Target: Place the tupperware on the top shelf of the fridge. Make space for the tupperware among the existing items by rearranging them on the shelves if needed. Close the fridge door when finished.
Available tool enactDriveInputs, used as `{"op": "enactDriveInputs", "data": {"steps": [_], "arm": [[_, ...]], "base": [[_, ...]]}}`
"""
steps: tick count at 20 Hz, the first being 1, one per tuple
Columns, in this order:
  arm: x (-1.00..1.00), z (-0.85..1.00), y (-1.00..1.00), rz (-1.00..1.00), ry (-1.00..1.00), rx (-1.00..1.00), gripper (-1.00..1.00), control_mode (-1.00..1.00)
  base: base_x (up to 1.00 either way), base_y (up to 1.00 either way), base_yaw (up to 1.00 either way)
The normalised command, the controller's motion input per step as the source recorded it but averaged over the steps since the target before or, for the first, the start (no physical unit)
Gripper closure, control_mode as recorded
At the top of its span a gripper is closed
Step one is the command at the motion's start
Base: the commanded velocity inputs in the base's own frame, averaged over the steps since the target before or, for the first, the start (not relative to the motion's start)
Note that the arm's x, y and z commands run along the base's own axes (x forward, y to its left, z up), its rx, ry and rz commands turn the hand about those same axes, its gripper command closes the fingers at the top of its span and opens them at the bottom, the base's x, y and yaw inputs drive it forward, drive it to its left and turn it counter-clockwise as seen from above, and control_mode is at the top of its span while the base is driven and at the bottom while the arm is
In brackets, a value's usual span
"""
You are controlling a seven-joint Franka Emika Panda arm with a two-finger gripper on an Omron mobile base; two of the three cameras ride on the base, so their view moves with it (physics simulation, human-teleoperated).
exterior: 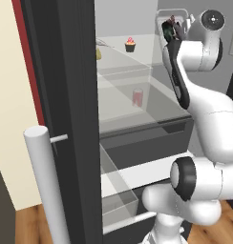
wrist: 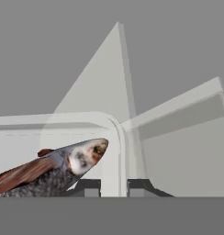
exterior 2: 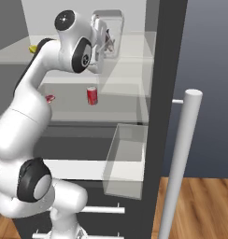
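Note:
My gripper [exterior: 172, 29] is up at the height of the top shelf [exterior: 123, 70], at the right side of the open fridge [exterior: 152, 119], and is shut on the tupperware [exterior: 162, 17]. The white tub is tipped steeply, its open side towards the base cameras [exterior 2: 119, 27]. In the hand view its white rim [wrist: 63, 120] stands between the fingertips [wrist: 88, 188], with a dark, reddish food piece [wrist: 49, 172] inside. On the top shelf stand a cupcake [exterior: 130, 45] at the back and a yellow item [exterior: 98, 53] at the left. A red can [exterior: 137, 96] stands one shelf lower.
Both fridge doors stand open: the left door [exterior: 66, 95] with its bar handle [exterior: 44, 186], the right door [exterior 2: 167, 70] with its handle [exterior 2: 181, 163]. Clear door bins [exterior 2: 127, 158] jut out on both sides. Drawers [exterior: 147, 143] lie below the shelves.

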Motion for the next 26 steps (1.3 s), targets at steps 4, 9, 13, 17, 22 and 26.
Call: {"op": "enactDriveInputs", "data": {"steps": [4,9,13,17,22,26], "arm": [[0.73,0.01,-0.03,0.0,0.02,0.0,1.0,-1.0],[0.68,-0.18,0.0,0.0,0.06,0.0,1.0,-1.0],[0.63,-0.26,0.0,0.0,0.03,0.0,1.0,-1.0],[0.74,-0.16,0.0,0.0,0.0,0.0,1.0,-1.0],[0.73,-0.16,0.0,0.0,0.0,0.0,-1.0,-1.0],[0.2,-0.2,0.01,0.0,-0.2,0.0,-1.0,-1.0]], "base": [[0.0,0.0,0.0],[0.0,0.0,0.0],[0.0,0.0,0.0],[0.0,0.0,0.0],[0.0,0.0,0.0],[0.0,0.0,0.0]]}}
